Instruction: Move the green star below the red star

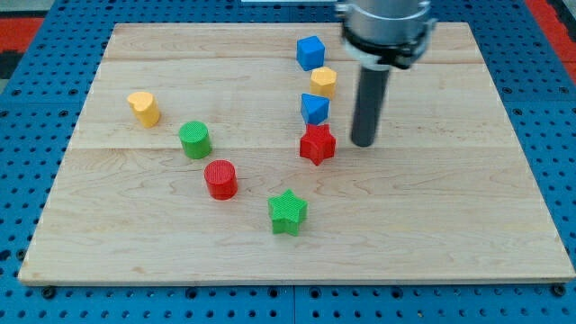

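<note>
The green star [288, 212] lies on the wooden board [450, 225] toward the view's bottom centre. The red star [317, 144] lies above it and slightly to the view's right, with a clear gap between them. My tip [363, 143] stands on the board just to the view's right of the red star, a little apart from it. It is well above and to the right of the green star.
A blue triangular block [314, 109] touches the red star's top. Above it are a yellow block [324, 82] and a blue cube [310, 52]. A red cylinder [220, 179], a green cylinder [194, 139] and a yellow block [144, 108] lie at the left.
</note>
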You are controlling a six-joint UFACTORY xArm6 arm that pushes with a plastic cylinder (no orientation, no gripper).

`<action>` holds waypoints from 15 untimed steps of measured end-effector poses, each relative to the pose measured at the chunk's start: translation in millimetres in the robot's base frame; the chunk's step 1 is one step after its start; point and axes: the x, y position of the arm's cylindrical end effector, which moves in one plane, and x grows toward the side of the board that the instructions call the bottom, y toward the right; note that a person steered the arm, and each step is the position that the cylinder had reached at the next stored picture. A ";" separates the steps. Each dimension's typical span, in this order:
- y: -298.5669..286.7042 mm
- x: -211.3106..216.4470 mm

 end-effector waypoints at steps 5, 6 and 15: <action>-131.6 182.3; -163.5 131.2; -13.4 98.1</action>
